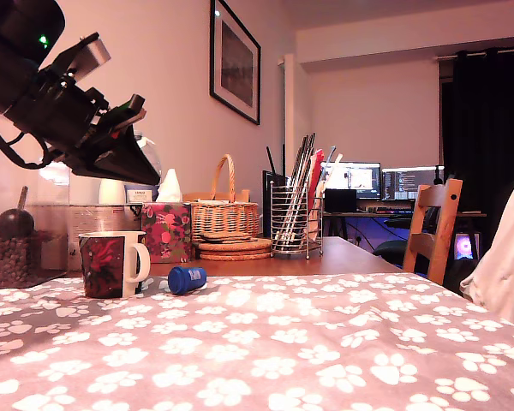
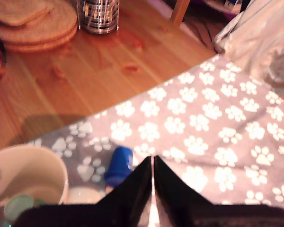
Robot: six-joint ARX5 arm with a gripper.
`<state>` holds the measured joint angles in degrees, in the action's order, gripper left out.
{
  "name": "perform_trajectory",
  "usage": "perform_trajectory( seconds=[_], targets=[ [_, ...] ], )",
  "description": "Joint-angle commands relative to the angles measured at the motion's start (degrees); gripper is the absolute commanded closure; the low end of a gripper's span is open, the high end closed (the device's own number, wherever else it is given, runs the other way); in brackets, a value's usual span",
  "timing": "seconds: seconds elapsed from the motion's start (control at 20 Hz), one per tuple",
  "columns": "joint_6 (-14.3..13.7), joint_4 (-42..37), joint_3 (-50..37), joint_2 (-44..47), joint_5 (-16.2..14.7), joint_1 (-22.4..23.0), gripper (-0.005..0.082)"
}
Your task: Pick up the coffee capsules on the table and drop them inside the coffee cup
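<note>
The paw-print cloth [image 1: 265, 351] covers the near worktop. On it the blue capsule [image 1: 187, 279] lies on its side just beside the floral coffee cup [image 1: 111, 264]. Above the cup hangs the pincer [image 2: 153, 163], pressed together and empty. Behind stands a wicker basket [image 1: 225, 214].

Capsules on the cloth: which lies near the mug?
The blue capsule, lying on its side; the pale cream thing right beside the mug is its handle.

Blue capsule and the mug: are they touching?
Apart. The exterior view shows cloth between the blue capsule and the mug; the wrist view shows the gap too.
</note>
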<state>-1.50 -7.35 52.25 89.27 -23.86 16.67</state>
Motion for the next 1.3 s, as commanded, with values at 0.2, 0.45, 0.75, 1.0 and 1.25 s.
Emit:
perform_trajectory(
  seconds=[0.2,0.45,0.75,1.0,1.25],
  targets=[
    [1.11,-0.66,-1.46,-0.48,0.35,1.40,0.0791],
    [3.26,-0.63,-1.44,-0.48,2.91,1.53,0.0791],
    [4.76,0.57,0.02,-0.35,5.11,2.75,0.0791],
    [4.44,6.16,4.96,0.55,7.04,3.87,0.0791],
    [3.96,9.90,8.04,1.86,7.89,3.87,0.0791]
  ],
)
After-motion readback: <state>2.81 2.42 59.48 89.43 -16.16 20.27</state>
